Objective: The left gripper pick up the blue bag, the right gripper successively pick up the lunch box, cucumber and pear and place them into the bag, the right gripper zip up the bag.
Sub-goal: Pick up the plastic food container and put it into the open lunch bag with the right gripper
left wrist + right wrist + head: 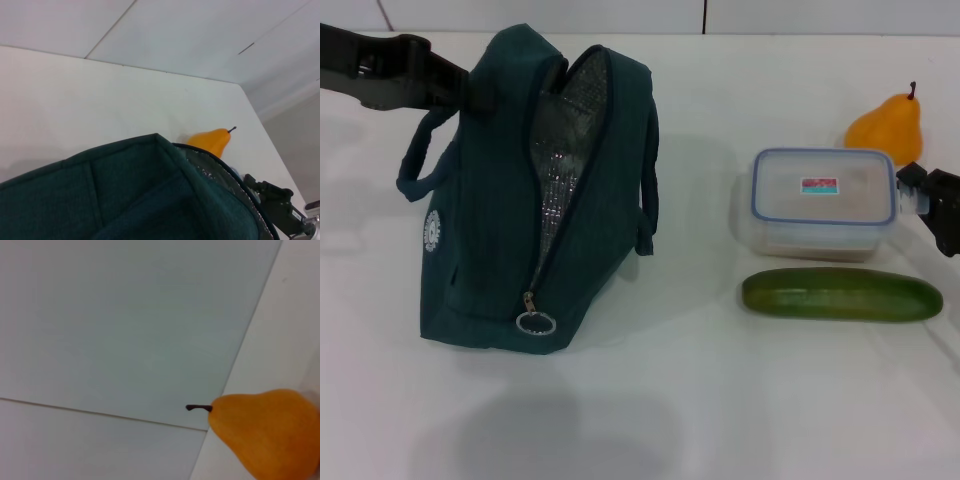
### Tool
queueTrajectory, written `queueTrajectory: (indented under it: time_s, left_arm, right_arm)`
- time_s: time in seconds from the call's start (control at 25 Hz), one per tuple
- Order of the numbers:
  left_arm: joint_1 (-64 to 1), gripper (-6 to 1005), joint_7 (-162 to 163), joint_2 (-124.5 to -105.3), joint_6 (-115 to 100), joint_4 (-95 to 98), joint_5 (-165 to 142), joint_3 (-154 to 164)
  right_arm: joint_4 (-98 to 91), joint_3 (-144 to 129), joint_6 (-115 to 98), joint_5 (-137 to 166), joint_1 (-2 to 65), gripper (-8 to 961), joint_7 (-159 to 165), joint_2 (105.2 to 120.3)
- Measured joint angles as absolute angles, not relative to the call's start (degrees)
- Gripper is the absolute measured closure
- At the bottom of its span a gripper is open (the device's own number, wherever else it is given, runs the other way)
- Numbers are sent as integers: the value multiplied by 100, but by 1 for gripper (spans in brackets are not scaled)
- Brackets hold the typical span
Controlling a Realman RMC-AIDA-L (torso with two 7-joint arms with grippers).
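Observation:
The blue bag stands on the white table, unzipped, with its silver lining showing; it also fills the lower part of the left wrist view. My left gripper is shut on the bag's top at its left side. A clear lunch box with a blue-rimmed lid sits to the right of the bag. The cucumber lies in front of it. The orange pear stands behind it and shows in both wrist views. My right gripper is shut on the lunch box's right end.
The bag's zipper pull ring hangs at the lower front end of the opening. A carry handle hangs on the bag's right side. The right gripper also shows in the left wrist view. A wall stands behind the table.

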State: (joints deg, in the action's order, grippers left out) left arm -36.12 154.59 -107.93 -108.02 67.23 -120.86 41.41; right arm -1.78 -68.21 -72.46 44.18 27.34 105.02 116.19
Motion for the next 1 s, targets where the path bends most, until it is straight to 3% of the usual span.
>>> queueTrajectory:
  time_s: [1.0]
  left_arm:
    - [-3612,954,15433,-10807,-10802,6718,-12076,4139]
  right_arm:
    - [-286,-6752,-8358,3869,2722,852,9716,11619]
